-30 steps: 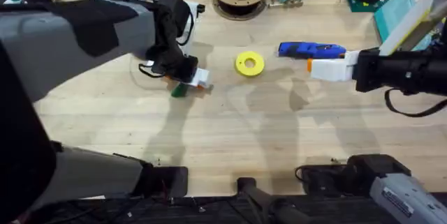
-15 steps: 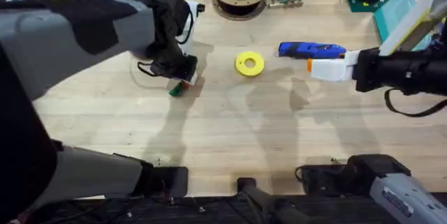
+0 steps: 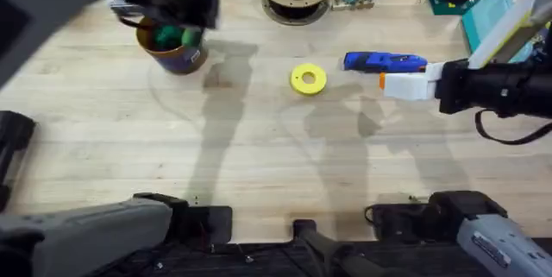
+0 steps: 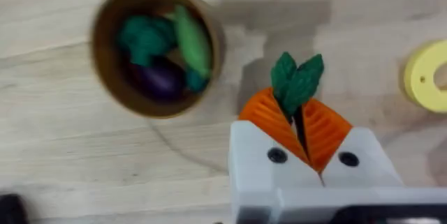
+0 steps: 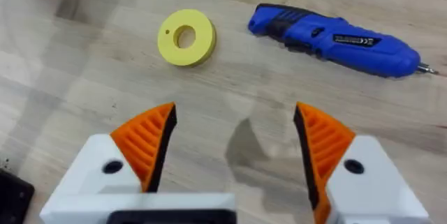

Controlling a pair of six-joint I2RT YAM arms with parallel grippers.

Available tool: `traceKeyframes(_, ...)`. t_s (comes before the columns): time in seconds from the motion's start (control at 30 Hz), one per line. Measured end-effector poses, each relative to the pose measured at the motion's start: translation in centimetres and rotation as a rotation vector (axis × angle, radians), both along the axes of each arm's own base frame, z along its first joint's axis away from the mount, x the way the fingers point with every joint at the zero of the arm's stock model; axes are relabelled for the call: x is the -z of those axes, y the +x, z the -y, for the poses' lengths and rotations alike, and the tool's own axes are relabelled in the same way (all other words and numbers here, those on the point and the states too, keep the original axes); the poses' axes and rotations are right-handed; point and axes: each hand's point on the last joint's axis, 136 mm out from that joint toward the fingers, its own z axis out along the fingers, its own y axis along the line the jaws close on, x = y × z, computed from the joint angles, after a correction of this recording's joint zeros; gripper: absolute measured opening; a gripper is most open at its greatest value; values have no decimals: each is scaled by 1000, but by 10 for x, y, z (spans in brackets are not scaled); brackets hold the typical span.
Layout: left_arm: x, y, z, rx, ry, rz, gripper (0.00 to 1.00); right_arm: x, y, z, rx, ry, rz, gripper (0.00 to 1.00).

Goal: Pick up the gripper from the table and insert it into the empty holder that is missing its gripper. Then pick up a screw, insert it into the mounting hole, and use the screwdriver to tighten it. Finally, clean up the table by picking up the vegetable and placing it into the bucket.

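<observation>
in the overhead view the left arm (image 3: pixel 129 1) rises close under the camera as a large dark blurred mass that covers the far left of the desk (image 3: pixel 285 156) and the far rim of the bucket (image 3: pixel 175 48); its fingers are lost in that blur. the right arm (image 3: pixel 496 87) runs off the right edge. in the left wrist view the bucket (image 4: pixel 155 48) and its contents are smeared, the vegetable (image 4: pixel 297 84) has its lower stem buried between the orange pads, and the yellow disc (image 4: pixel 427 76) is cut by the edge. in the right wrist view a dark object (image 5: pixel 12 195) sits cropped in a corner, too little showing to identify.
</observation>
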Motion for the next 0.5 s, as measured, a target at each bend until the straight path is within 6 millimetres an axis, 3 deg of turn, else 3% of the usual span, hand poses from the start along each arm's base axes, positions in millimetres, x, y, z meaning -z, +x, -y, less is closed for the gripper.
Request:
traceKeyframes(0.17, -24, 4, -43, -122, 42, 75, 12, 0, 0, 0, 0, 0, 0, 996)
traceKeyframes(0.37, -17, 7, -89, -252, 69, 61, 11, 0, 0, 0, 0, 0, 0, 996)
traceKeyframes(0.5, -10, 19, -106, -295, 64, 68, 11, 0, 0, 0, 0, 0, 0, 996)
